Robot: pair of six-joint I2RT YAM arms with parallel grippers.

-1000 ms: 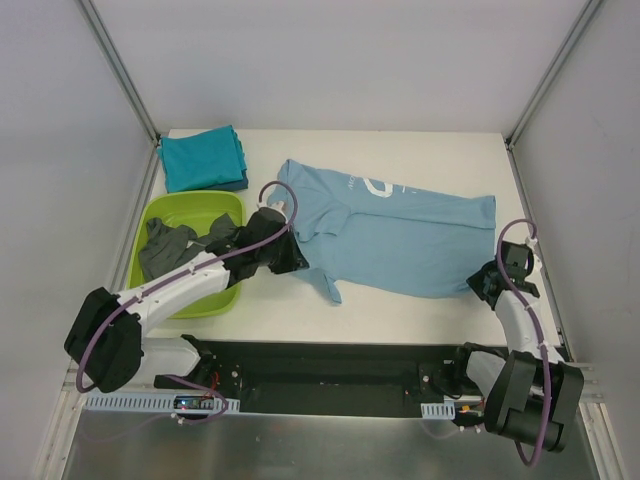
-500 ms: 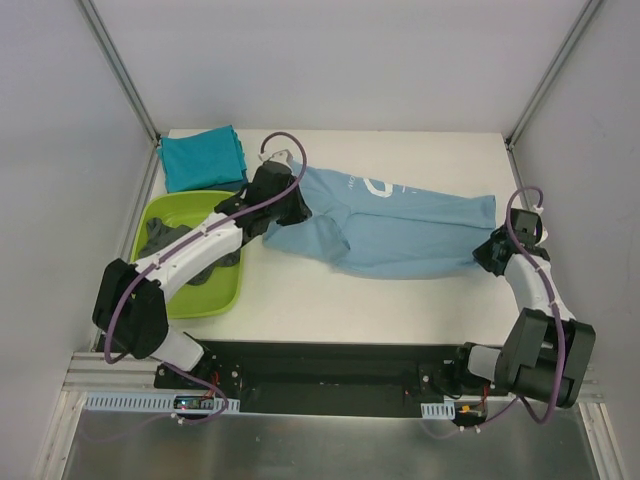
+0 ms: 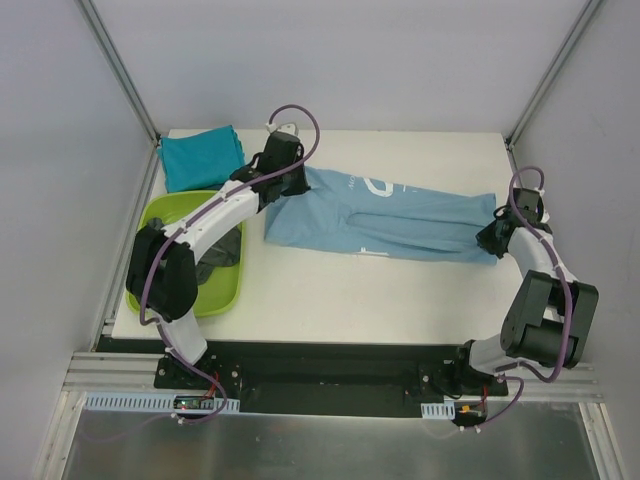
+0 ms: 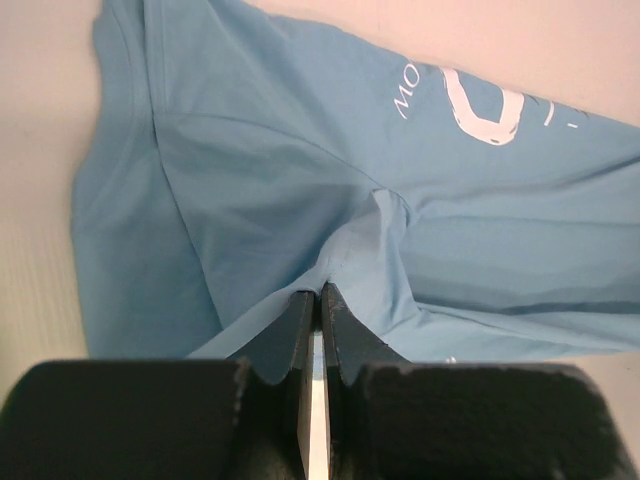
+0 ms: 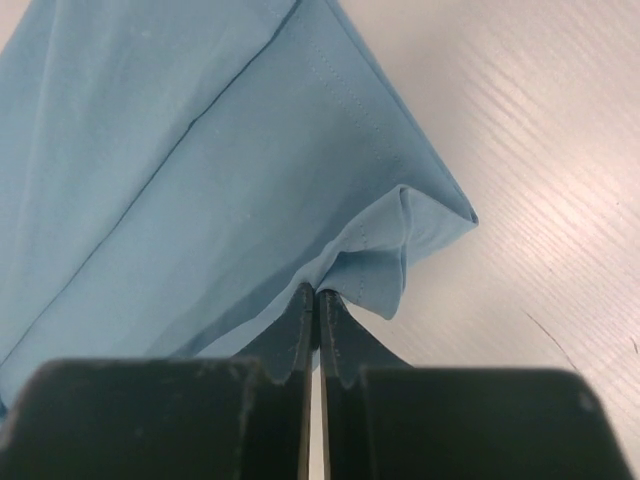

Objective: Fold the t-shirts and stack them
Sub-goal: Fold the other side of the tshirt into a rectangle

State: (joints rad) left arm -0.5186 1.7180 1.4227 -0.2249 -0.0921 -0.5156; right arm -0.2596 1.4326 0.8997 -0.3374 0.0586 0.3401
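Light blue t-shirt point(image 3: 400, 215) is lying folded lengthwise across the table point(image 3: 340, 290) centre. Left gripper point(image 4: 312, 295) is pinching its fabric at the 10 o'clock end; right gripper point(image 5: 312, 292) is pinching its hem corner at 3 o'clock

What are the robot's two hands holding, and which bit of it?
Both pinch the light blue t-shirt: the left gripper holds a fold at its collar end, and the right gripper holds a hem corner.

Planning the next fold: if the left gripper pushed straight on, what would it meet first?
The left gripper is shut on the light blue t-shirt, so more of that cloth first; likely the table beneath.
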